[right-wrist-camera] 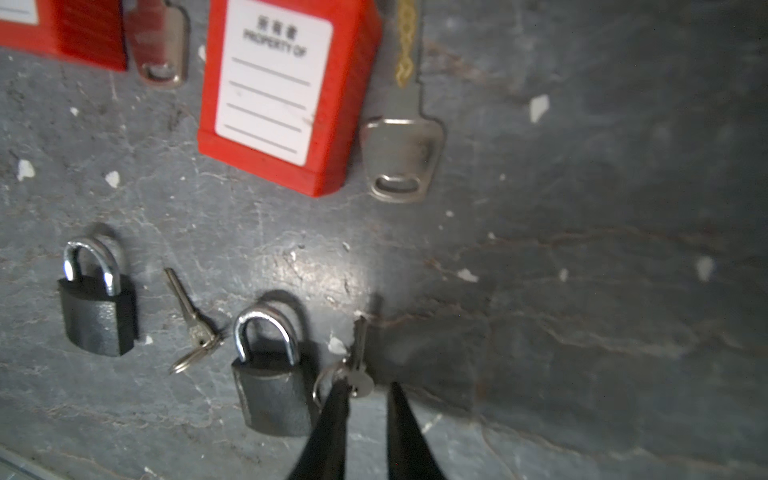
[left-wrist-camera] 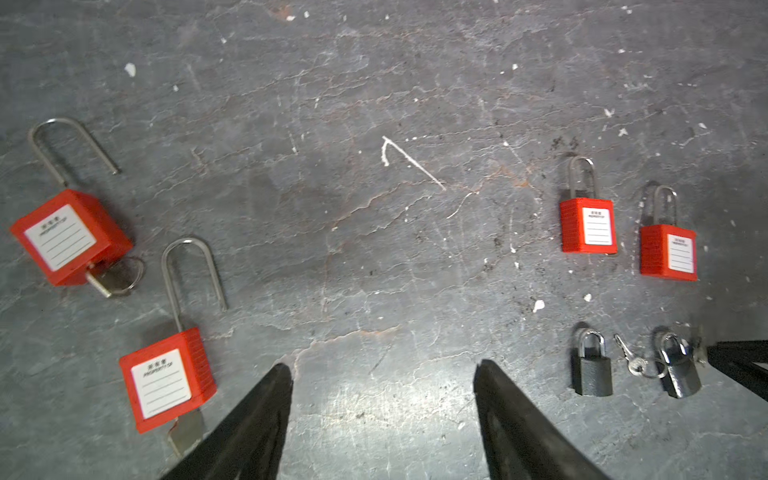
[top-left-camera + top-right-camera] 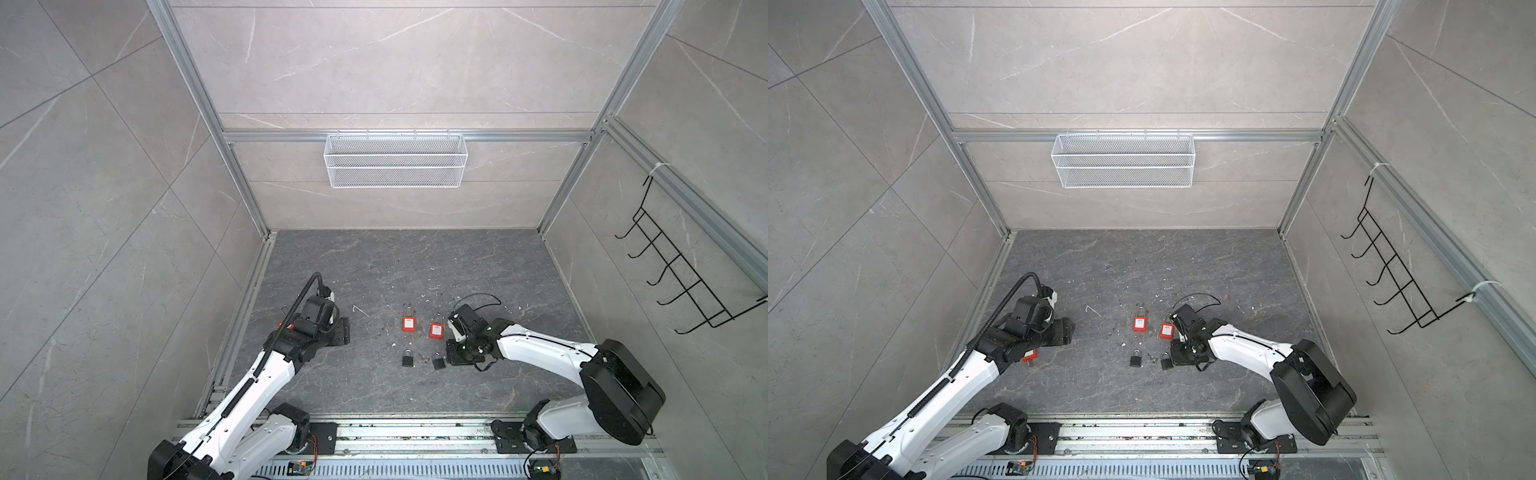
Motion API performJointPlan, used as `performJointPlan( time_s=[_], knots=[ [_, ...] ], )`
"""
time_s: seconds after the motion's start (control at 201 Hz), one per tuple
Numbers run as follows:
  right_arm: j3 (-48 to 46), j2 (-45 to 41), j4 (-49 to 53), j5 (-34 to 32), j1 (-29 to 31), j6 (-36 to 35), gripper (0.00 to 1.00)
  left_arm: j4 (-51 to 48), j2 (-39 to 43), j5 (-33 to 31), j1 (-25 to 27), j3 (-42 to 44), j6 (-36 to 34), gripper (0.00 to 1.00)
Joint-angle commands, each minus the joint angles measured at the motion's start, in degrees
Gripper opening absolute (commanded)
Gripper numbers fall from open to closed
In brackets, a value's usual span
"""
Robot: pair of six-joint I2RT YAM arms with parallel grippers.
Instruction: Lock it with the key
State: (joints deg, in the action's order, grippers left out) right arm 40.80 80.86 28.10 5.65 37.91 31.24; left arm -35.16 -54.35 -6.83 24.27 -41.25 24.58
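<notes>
- The left end effector (image 2: 383, 365) hangs over the bare grey stone worktop (image 2: 374, 249), fingers spread wide, holding nothing.
- A red plastic padlock (image 2: 166, 380) lies just beside it, its steel shackle sprung open.
- A small dark grey metal padlock (image 1: 272, 395) lies with its shackle closed beside the right end effector (image 1: 368, 384).
- That end effector's fingers stand slightly parted, with the head of a small silver key (image 1: 358, 353) between their tips.
</notes>
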Motion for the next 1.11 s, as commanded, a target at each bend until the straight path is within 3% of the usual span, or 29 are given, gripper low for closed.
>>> performJointPlan(
  time_s=[0.0, 0.209, 0.438, 0.508, 0.792, 0.896, 1.105],
  knots=[
    [0.71, -4.94, 4.18, -4.25, 0.50, 0.51, 0.30, -3.77, 0.91, -2.63, -1.13, -0.17, 5.04, 0.78],
    [1.54, -10.25, 5.80, -7.37, 0.76, -0.64, 0.42, -7.68, -0.14, -2.98, -5.28, -0.39, 9.85, 0.83],
    [3.92, -11.78, 7.65, -21.65, 1.90, 3.45, 0.44, -7.78, -6.17, 2.36, -14.45, -0.02, 9.55, 0.83],
    [5.25, -10.61, 8.19, -25.91, 1.98, 7.68, 0.45, -7.55, -8.40, 2.60, -16.98, -0.17, 8.80, 0.84],
    [8.96, -5.15, 4.72, -26.39, 2.52, 6.89, 0.47, -7.29, -17.66, -0.10, -24.55, -2.37, 3.41, 0.85],
    [9.42, -4.66, 6.74, -28.33, 2.52, 8.52, 0.49, -5.83, -21.48, 1.71, -27.82, -2.37, 0.58, 0.85],
    [8.67, -5.34, 6.26, -28.86, 2.52, 8.83, 0.55, -4.69, -27.98, 3.54, -28.64, -5.68, -2.58, 0.80]
  ],
)
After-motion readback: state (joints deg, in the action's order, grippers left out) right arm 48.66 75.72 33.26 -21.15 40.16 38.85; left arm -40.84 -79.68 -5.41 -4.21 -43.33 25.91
